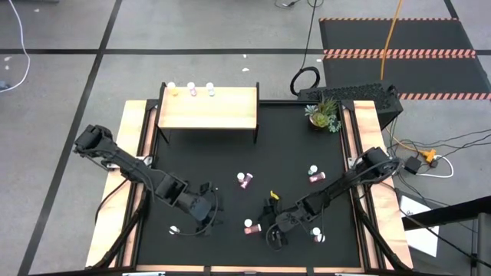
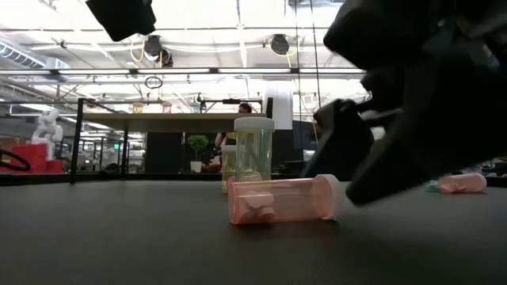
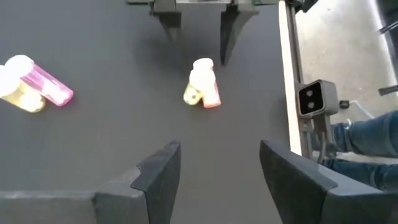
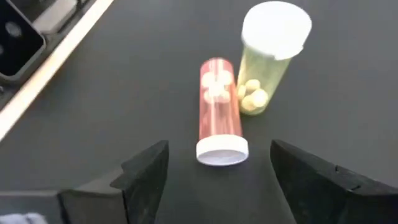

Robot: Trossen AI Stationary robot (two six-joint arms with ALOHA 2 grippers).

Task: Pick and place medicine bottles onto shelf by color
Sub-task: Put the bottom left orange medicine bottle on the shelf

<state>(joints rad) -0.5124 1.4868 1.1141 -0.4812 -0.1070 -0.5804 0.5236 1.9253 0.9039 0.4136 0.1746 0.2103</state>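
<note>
We can read no brand, label or writing on anything here. On the shelf (image 1: 207, 109), at the far edge of the black counter (image 1: 230, 153), we count three medicine bottles (image 1: 191, 90) in a row along its back rim. On the counter itself we count nine more: two near the middle (image 1: 244, 181), two further right (image 1: 313, 175), one near the left arm (image 1: 173, 229), two by the right arm's near side (image 1: 318, 237), and a close pair. That pair is a pink bottle (image 4: 219, 111) lying on its side with its white cap toward the right gripper (image 4: 219, 169), and a yellowish bottle (image 4: 268, 57) standing upright just beside it. The right gripper's fingers stand apart either side of the pink bottle's cap, not clamped on it. The left gripper (image 3: 214, 169) hangs over bare counter, fingers apart, holding nothing. One potted plant (image 1: 324, 113) sits at the far right corner.
</note>
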